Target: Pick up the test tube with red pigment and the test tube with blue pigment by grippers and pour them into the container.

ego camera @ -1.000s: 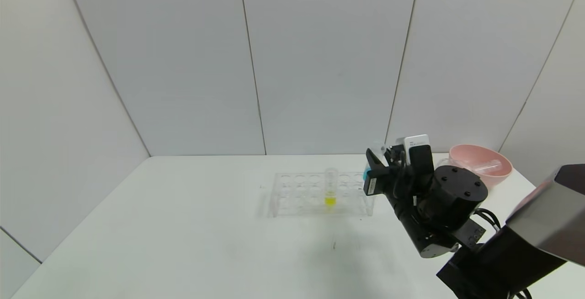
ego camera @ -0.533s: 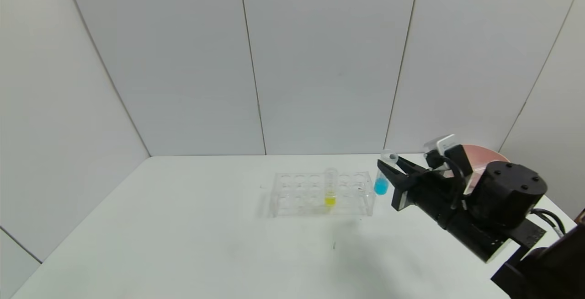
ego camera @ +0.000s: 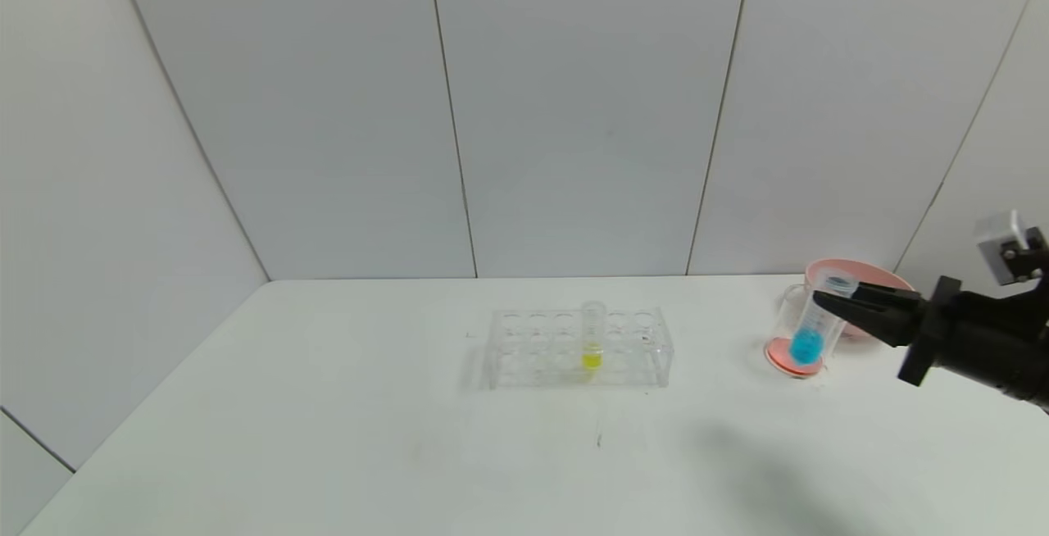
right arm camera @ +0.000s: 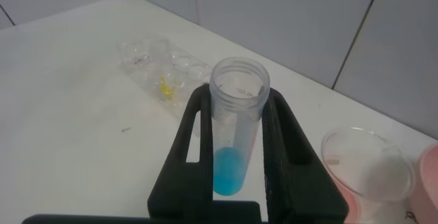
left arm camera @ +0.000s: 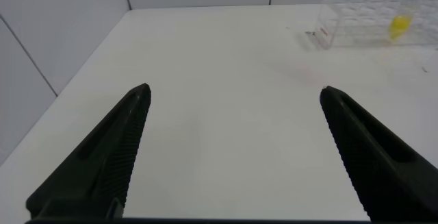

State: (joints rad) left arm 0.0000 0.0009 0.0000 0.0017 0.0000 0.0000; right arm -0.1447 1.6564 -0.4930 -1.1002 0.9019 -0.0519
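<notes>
- R gripper [ego camera: 828, 300] at right side of table [ego camera: 328, 405], above the surface, fingers pinching the test tube with blue pigment [ego camera: 811, 324] near its open top; in R wrist view the tube [right arm camera: 236, 125] sits between the two black fingers [right arm camera: 195, 142], both pressed on its sides.
- Blue tube roughly upright w/ slight tilt, mouth up, blue liquid pooled in rounded bottom, below the fingertips.
- Clear beaker [ego camera: 791, 331] w/ reddish liquid at its base right behind/under the held tube in head view; tube overlaps it, can't tell if touching. In R wrist view the beaker [right arm camera: 369, 172] is just beside the gripper, clear of the fingers.
- Pink bowl [ego camera: 869, 282] just past the beaker, farther from the gripper tips, near back wall; its edge shows in R wrist view [right arm camera: 431, 176].
- Clear tube rack [ego camera: 578, 346] well apart from R gripper, toward table centre; one tube w/ yellow liquid [ego camera: 592, 339] stands upright in it. Rack also in R wrist view [right arm camera: 164, 63], beyond the fingertips.
- Test tube with red pigment: not made out in any view.
- L gripper [left arm camera: 236, 104] idle, well above the table's left part, fingers [left arm camera: 109, 155] spread wide, nothing between them; rack [left arm camera: 369, 22] w/ yellow tube far ahead of its tips.
</notes>
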